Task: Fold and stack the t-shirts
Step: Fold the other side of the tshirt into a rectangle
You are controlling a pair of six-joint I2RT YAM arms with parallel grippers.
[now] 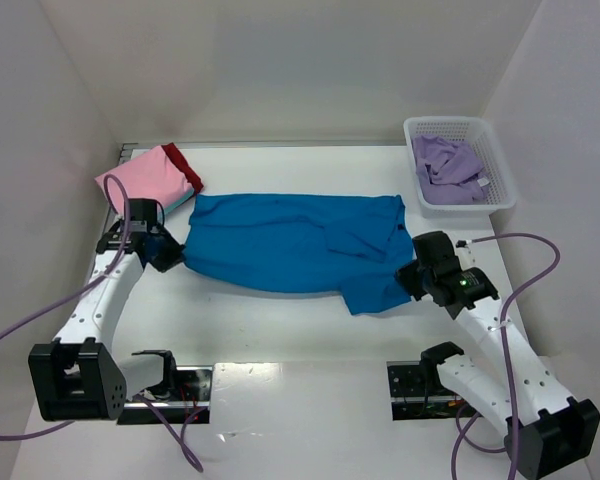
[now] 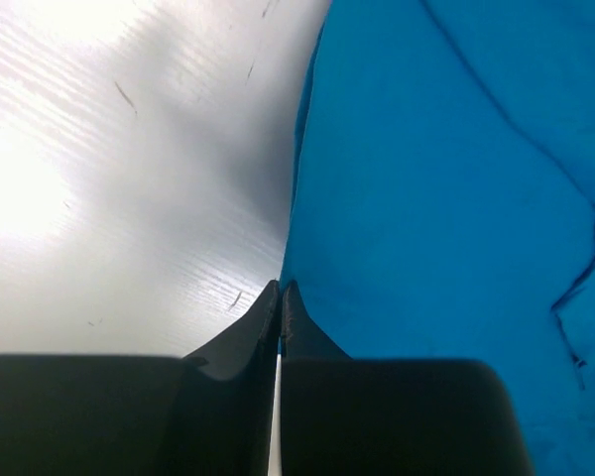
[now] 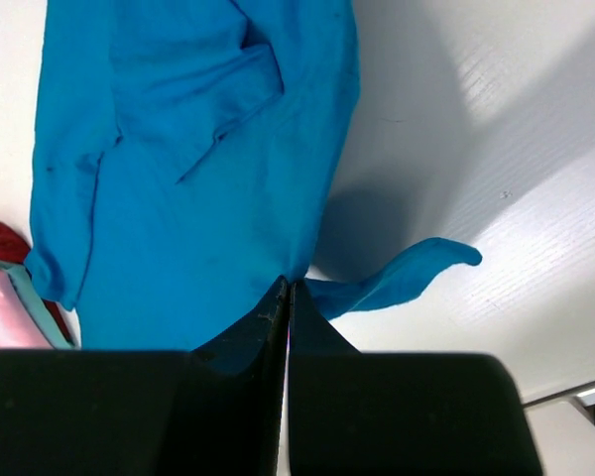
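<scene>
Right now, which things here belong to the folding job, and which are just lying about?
Job:
blue shirt, gripped by left hand and right hand
pink shirt
red shirt
lavender shirt

Lying about:
basket
cables

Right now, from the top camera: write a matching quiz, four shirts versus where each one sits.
Things:
1. bright blue cloth t-shirt
2. pink folded cloth t-shirt
3. lavender crumpled cloth t-shirt
4. red cloth t-shirt

Places:
A. in the white plastic mesh basket
B. tucked under another shirt, edge showing
C. spread across the middle of the white table
D. top of the far-left pile

Pairs: 1-C, 2-D, 3-A, 4-B.
</scene>
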